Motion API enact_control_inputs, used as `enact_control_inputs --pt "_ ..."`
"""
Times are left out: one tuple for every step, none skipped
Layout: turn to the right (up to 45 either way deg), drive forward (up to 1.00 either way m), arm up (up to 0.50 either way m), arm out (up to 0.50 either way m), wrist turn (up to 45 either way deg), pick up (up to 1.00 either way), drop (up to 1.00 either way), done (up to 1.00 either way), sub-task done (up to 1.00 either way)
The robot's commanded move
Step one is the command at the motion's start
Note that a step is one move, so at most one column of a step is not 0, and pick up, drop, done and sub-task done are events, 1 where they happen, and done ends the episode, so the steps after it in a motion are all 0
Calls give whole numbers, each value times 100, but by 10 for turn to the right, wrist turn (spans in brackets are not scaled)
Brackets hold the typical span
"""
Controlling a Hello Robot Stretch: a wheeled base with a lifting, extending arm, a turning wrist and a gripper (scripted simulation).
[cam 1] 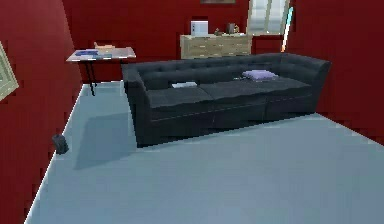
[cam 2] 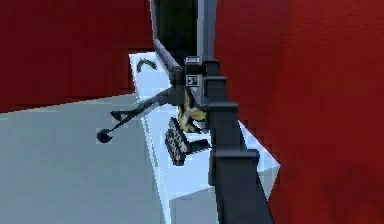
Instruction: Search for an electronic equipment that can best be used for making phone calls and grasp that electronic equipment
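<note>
Arm side view: jaws at the white worktop (cam 2: 150, 85); their state cannot be told. A dark keyed slab (cam 2: 178, 140) near them may be phone or remote. A wrong pick is possible, and the adjacent yellowish object (cam 2: 195, 118) could be knocked off.

The sofa (cam 1: 225, 95) looks like dark, tufted, matt upholstery. The dresser (cam 1: 215, 45) is pale wood. The grey floor (cam 1: 230, 170) is smooth.
</note>
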Motion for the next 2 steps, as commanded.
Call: enact_control_inputs --pt "0 0 0 0 450 0 0 0 0" --pt "0 0 0 0 420 0 0 0 0"
